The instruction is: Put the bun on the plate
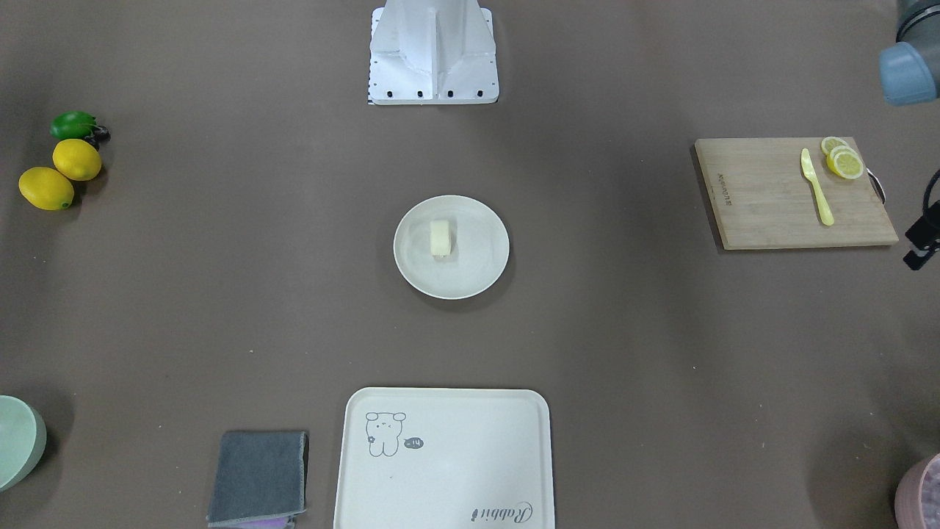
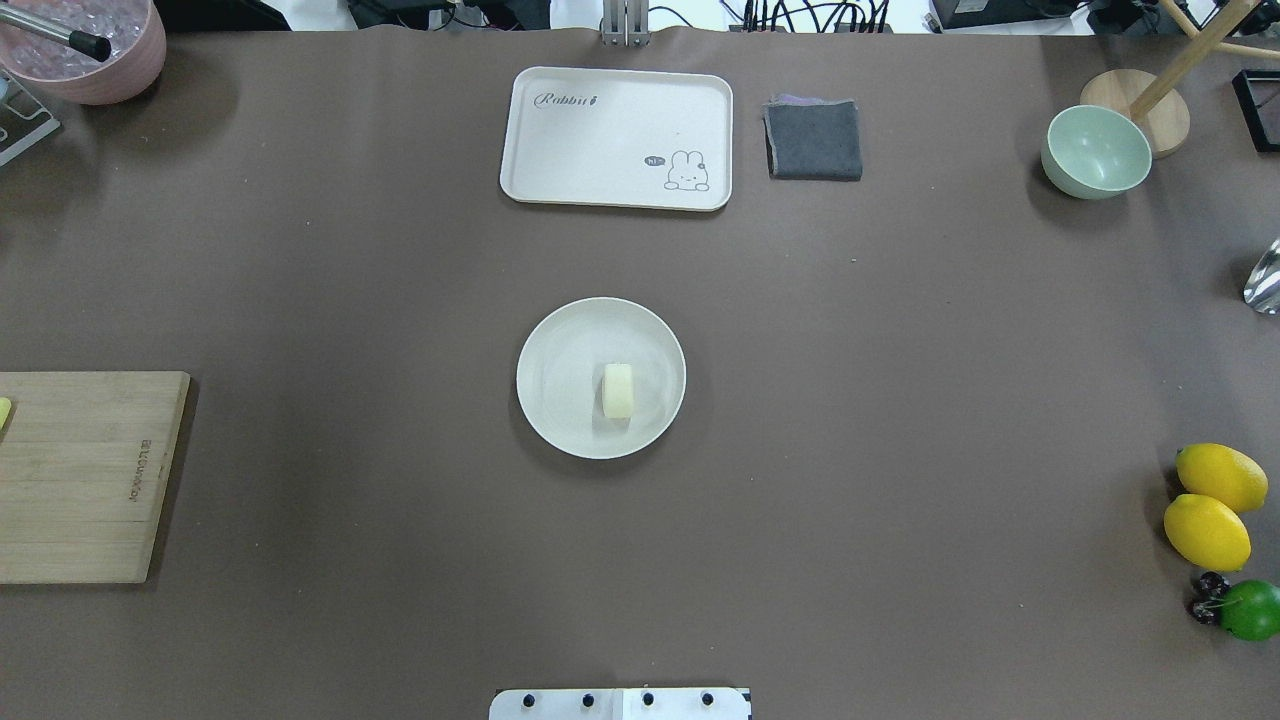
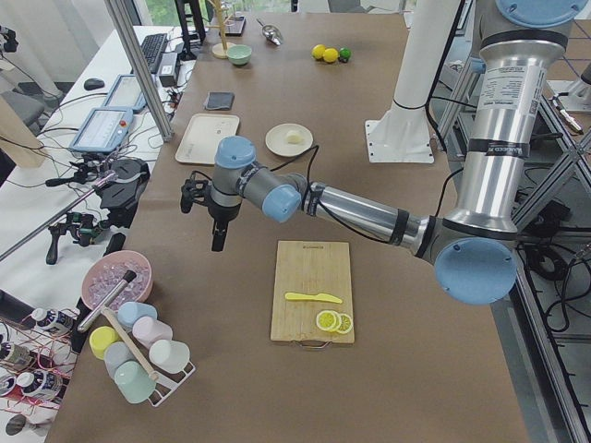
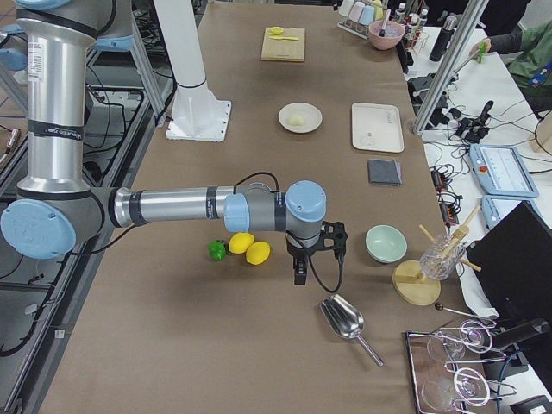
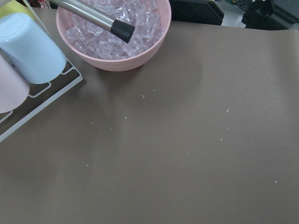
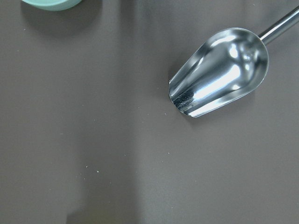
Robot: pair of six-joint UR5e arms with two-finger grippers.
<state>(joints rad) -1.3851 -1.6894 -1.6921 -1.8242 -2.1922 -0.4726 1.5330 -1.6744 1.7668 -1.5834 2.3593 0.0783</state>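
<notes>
The bun (image 2: 618,390) lies on the plate (image 2: 560,345), long axis toward the robot, well apart from the left gripper (image 3: 218,238) and right gripper (image 4: 298,272); whether their jaws are spread cannot be told.

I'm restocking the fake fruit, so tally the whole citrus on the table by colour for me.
Yellow lemons: 2
Green lime: 1
Total: 3
</notes>
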